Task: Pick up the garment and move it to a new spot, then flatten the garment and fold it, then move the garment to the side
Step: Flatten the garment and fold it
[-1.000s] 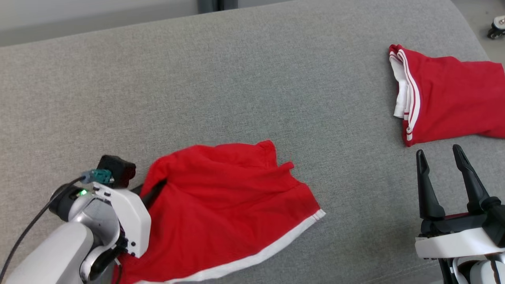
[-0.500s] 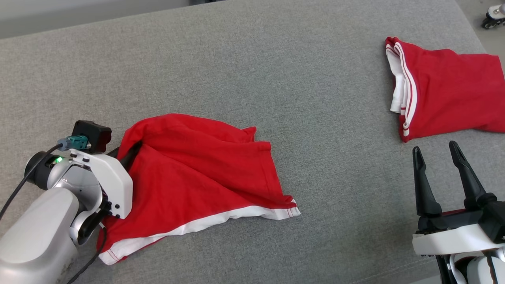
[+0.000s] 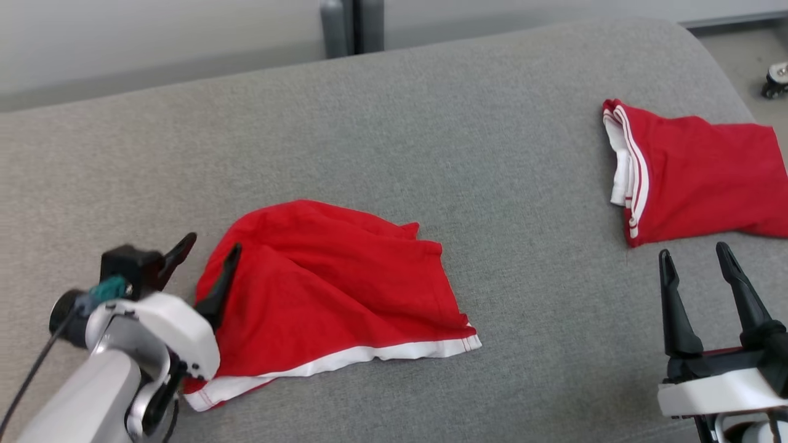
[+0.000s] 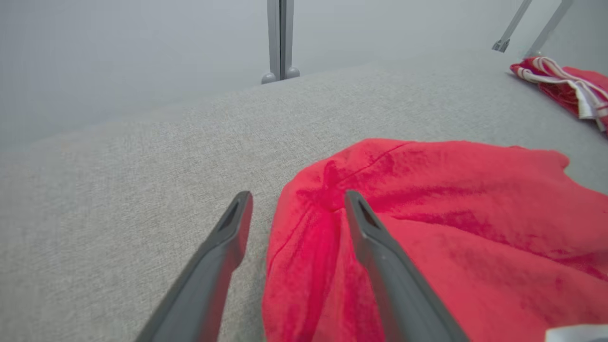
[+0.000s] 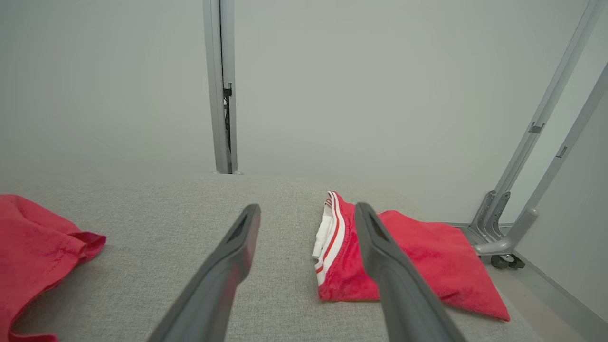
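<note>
The garment (image 3: 332,289) is a rumpled red piece with a white hem, lying on the grey cushioned surface (image 3: 431,123) at the left front. My left gripper (image 3: 213,242) is open at its left edge. In the left wrist view the garment (image 4: 451,213) bulges under and right of that gripper (image 4: 298,194), whose right finger lies over the cloth and whose left finger is over bare surface. At the lower right my right gripper (image 3: 692,249) is open and holds nothing. The right wrist view has this gripper (image 5: 308,206) above bare surface, with the garment (image 5: 33,232) at far left.
A second red garment (image 3: 695,172) with white-striped trim lies folded at the far right, just beyond the right gripper. A wall with a metal post (image 3: 351,24) runs behind the surface. A caster wheel (image 3: 775,80) and metal frame legs (image 5: 522,223) stand past the right edge.
My left gripper has opened and let go of the garment, which now rests on the surface. The head camera has shifted; the right gripper holds its place.
</note>
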You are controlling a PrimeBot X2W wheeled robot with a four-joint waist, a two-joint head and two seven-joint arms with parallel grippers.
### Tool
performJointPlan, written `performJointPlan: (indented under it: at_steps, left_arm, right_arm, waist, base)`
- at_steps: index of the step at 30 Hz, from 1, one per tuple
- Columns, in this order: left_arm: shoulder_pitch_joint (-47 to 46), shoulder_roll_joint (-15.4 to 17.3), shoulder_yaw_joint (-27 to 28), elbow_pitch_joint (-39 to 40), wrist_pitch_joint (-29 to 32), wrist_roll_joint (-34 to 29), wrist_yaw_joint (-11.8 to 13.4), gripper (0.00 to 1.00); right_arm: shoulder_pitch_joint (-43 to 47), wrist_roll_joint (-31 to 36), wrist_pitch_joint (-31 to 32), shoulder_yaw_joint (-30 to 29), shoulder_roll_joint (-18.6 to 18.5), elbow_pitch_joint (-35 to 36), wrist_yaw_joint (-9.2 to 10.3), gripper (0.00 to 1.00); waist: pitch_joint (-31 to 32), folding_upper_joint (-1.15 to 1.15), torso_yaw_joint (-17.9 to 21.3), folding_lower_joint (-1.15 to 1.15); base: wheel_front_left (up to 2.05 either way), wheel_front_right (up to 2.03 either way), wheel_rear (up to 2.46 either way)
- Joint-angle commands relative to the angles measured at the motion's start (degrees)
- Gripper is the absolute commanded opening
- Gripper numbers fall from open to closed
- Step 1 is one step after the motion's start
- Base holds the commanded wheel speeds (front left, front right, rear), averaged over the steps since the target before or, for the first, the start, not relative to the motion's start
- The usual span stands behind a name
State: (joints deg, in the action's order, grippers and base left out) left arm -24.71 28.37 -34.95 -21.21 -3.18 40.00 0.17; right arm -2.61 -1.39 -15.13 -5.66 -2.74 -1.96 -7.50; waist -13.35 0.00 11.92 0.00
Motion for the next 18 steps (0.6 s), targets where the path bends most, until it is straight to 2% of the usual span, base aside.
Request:
performJointPlan:
  at_steps: [1,6,11,14,18]
  left_arm:
    - [1.05,0.62,0.34,0.47,-0.69,-0.06,0.56,1.00]
    - [10.44,-0.65,4.79,6.03,-9.60,1.69,6.33,1.00]
    - [20.15,-3.11,11.30,9.55,-11.98,-0.76,10.96,1.00]
    - [26.98,-6.40,17.20,13.06,-11.98,-5.14,11.09,1.00]
    - [34.39,-11.11,24.02,16.38,-12.01,-11.61,7.88,1.00]
  right_arm:
    - [0.52,0.39,-0.01,-0.42,-0.32,0.42,0.01,1.00]
    - [2.36,1.68,-0.01,-2.18,-0.30,0.43,0.01,1.00]
    - [4.32,2.40,-0.01,-4.38,-0.31,-0.07,0.01,1.00]
    - [5.96,2.42,-0.01,-5.03,-0.32,-0.76,0.01,1.00]
    - [7.63,1.90,-0.01,-5.82,-0.31,-2.02,0.01,1.00]
  waist:
    - [1.92,0.00,-1.41,0.00]
    - [6.07,0.00,-4.44,0.00]
    - [10.12,0.00,-7.98,0.00]
    - [12.41,0.00,-10.11,0.00]
    - [14.20,0.00,-12.57,0.00]
  base:
    - [0.00,0.00,0.00]
    - [0.00,0.00,0.00]
    - [0.00,0.00,0.00]
    - [0.00,0.00,0.00]
    - [0.00,0.00,0.00]
